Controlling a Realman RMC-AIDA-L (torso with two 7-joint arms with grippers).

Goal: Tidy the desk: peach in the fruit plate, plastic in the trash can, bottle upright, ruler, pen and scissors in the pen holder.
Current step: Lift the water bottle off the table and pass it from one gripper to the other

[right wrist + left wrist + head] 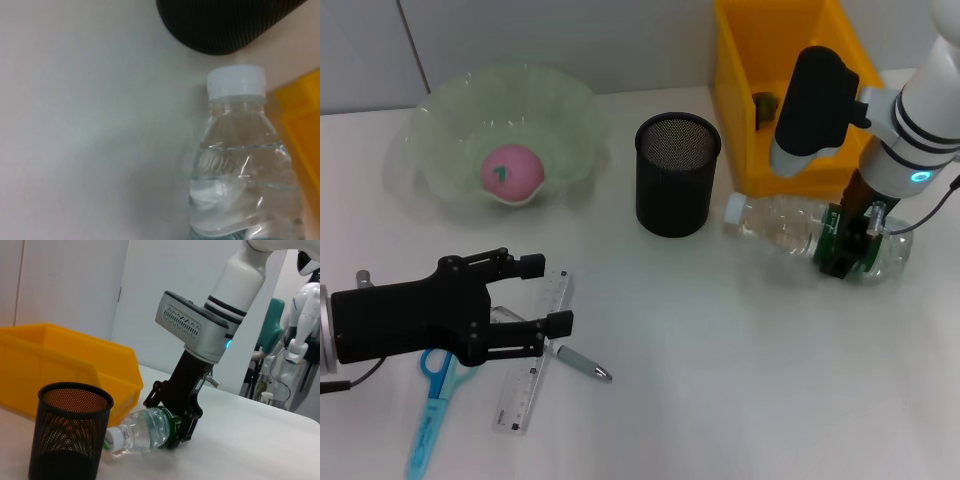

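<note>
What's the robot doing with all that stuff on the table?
It's tidying a desk. The right tool is clamped around the water bottle, which lies on its side near the yellow bin. The left tool hovers open over the ruler, pen and scissors. The peach already sits in the fruit plate.

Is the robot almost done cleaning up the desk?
Not yet. Done: the peach sits in the fruit plate. In hand: the right gripper is around the bottle, which lies on its side. Left: the ruler, pen and scissors lie by the left gripper, outside the pen holder.
</note>
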